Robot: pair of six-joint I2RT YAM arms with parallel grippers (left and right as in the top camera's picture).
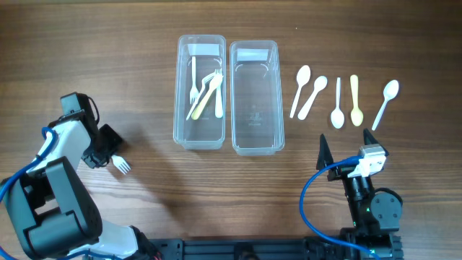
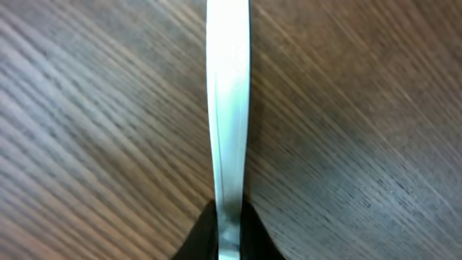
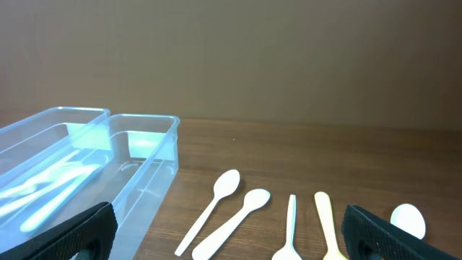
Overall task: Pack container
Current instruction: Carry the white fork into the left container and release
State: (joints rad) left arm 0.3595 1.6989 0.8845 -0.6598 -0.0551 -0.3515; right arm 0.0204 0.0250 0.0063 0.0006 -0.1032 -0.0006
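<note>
While I watch the feeds from here, the wooden table (image 1: 144,43) takes up most of the overhead view. Two clear plastic containers stand side by side at its far middle, their long walls touching or nearly so. The left container (image 1: 177,94) holds a small pile of forks (image 1: 206,94), white ones and a cream one, lying lengthwise. The right container (image 1: 254,108) sits just beside it.

Well apart to the right I see a row of five spoons (image 1: 338,105) on the bare wood, bowls away from the robot for some and toward it for others; four are white and one is pale yellow.

Near the front right, my right gripper (image 1: 347,146) hovers short of the spoons with its fingers spread wide and nothing between them.

At the front left, my left gripper (image 1: 110,159) is clenched on a white fork (image 1: 123,166). The left wrist camera shows the handle pinched between both fingertips (image 2: 249,231), low over the wood.
</note>
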